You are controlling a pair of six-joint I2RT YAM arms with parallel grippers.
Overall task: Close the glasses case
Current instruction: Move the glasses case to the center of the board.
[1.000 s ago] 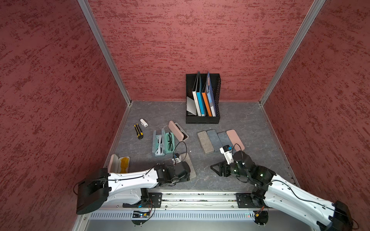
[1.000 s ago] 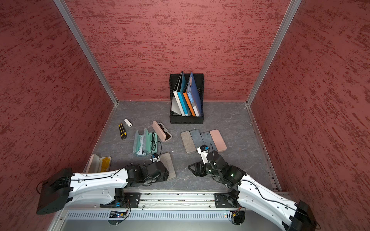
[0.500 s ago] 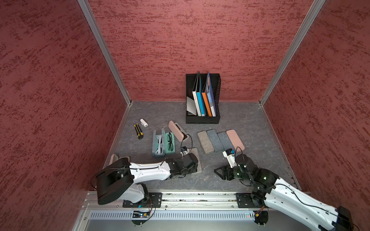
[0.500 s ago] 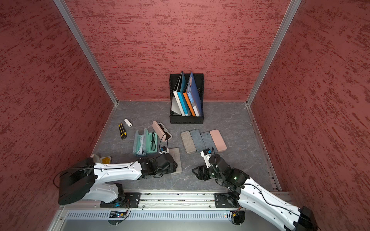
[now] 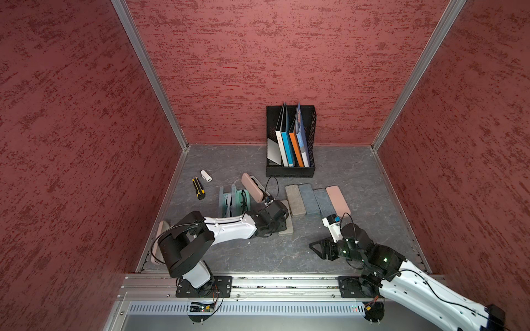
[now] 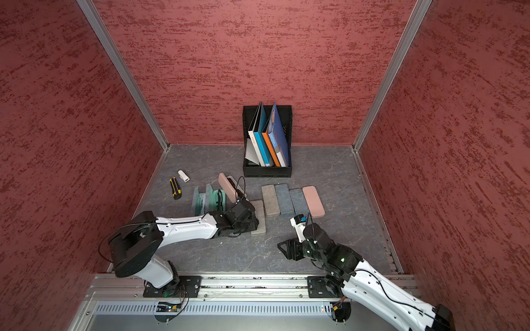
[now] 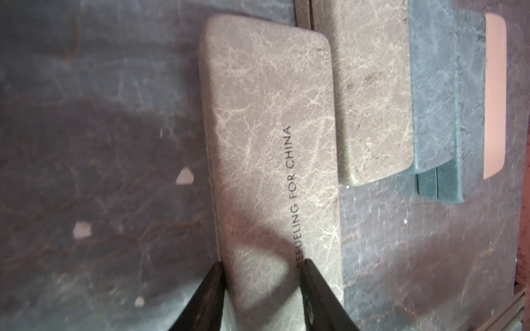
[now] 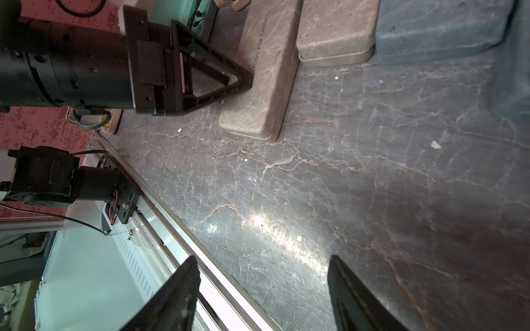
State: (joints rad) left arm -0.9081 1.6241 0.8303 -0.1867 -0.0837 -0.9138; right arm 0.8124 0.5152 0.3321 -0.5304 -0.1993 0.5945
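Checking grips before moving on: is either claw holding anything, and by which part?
Nothing is held. The left claw stands open over one end of the grey case, not around it; the right claw is empty.

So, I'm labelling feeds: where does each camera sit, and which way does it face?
Top views: above the front rail, looking down at the table; left arm and right arm show.
Left wrist: on left arm, facing the lettered grey case; left gripper shows.
Right wrist: on right arm, facing the left gripper; right gripper shows.
Shared: both wrist views show that case.
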